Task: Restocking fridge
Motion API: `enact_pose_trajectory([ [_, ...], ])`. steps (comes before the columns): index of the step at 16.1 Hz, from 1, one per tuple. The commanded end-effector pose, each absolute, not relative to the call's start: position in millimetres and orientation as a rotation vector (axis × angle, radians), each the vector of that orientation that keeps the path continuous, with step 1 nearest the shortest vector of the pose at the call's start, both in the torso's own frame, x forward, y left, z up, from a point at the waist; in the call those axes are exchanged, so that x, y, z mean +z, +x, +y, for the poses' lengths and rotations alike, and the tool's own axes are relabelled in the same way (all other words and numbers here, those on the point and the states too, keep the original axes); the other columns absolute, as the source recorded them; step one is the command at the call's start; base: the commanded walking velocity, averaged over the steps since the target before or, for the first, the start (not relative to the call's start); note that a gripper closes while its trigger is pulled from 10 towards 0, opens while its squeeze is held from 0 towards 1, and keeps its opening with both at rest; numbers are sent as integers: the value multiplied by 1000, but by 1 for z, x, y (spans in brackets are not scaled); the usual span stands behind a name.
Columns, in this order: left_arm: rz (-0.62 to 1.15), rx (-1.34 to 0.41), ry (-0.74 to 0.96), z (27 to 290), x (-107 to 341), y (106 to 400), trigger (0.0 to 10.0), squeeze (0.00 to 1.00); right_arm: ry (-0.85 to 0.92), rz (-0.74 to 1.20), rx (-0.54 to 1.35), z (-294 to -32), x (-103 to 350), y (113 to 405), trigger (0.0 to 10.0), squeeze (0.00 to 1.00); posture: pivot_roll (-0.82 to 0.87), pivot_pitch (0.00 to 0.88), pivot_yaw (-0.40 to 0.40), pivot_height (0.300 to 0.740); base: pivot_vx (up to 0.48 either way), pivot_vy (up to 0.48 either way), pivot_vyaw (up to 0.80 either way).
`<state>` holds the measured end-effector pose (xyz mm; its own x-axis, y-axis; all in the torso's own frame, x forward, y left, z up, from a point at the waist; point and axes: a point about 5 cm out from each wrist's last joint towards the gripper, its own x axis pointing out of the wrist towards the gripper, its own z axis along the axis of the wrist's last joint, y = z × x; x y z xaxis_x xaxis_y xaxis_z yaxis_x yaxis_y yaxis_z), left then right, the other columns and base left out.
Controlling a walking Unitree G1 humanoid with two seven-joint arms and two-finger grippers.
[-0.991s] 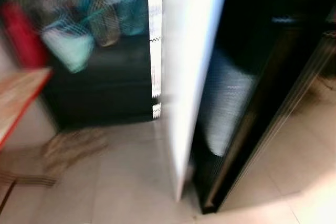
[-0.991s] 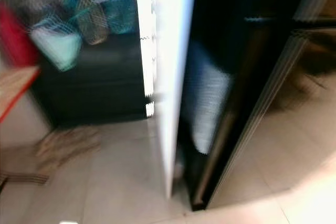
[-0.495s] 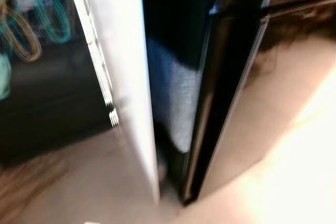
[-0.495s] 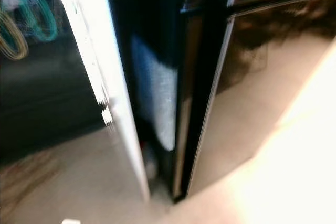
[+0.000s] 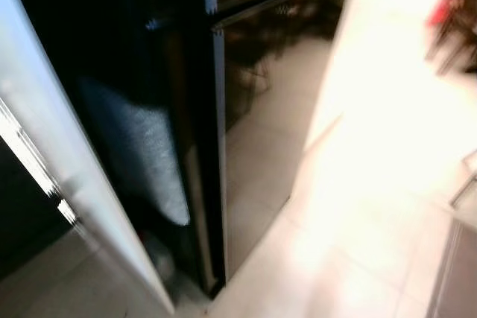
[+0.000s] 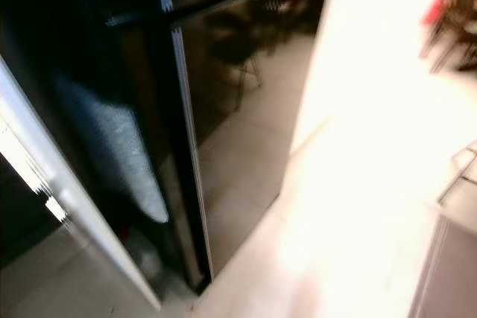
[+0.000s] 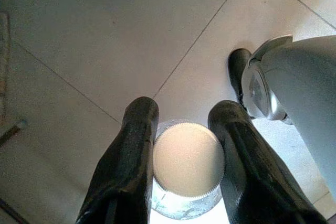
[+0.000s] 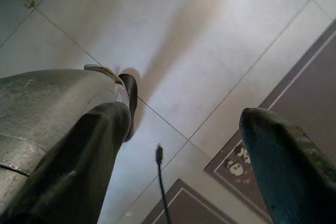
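Turned to the right over the last second, judging by the whole head view sliding across: the white panel beside the fridge, mid-frame a second ago, now pressed to the left edge, the glossy black fridge cabinet [image 5: 253, 109] just right of it, and a wide glare-washed stretch of pale tiled floor [image 5: 358, 206] opened up on the right. Blurred throughout, so probably mid-turn or mid-step. Nothing moved among the things themselves; only the camera. Down at the left wrist, left gripper [image 7: 185, 106] clamped on either side of a clear bottle with a round white ribbed cap [image 7: 188, 158], held above the floor tiles, not yet anywhere near a shelf. Right gripper [image 8: 186, 114] spread wide and empty over the tiles, near the edge of a dark mat [image 8: 294, 93] and a thin black cable [image 8: 161, 177]. Looks like the fridge is shut for now, so restocking will likely call for opening one of its glossy front doors before the bottle can go in.
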<state>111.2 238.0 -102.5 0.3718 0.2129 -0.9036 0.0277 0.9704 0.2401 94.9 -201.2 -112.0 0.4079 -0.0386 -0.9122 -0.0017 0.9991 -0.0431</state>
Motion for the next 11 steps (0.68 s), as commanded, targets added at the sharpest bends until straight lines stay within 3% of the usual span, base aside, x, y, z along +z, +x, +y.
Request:
enact_pose_trajectory([
  [1, 1170, 114, 228, 236, -101, 118, 10000, 0, -16, 1184, 23, -188, -116, 87, 10000, 0, 3, 0, 32, 740, 0, 0, -800],
  [2, 1170, 116, 225, 236, -101, 117, 10000, 0, -15, 1184, 23, -188, -116, 87, 10000, 0, 2, 0, 31, 740, 0, 0, -800],
  [5, 1166, 117, 215, 232, -100, 124, 10000, 0, -16, 1180, 29, -188, -116, 87, 10000, 0, 1, 0, 31, 740, 0, 0, 0],
  [11, 1164, 118, 203, 231, -100, 127, 10000, 0, 4, 1169, 18, -187, -115, 87, 10000, 0, 3, 0, 29, 740, 0, 335, 0],
])
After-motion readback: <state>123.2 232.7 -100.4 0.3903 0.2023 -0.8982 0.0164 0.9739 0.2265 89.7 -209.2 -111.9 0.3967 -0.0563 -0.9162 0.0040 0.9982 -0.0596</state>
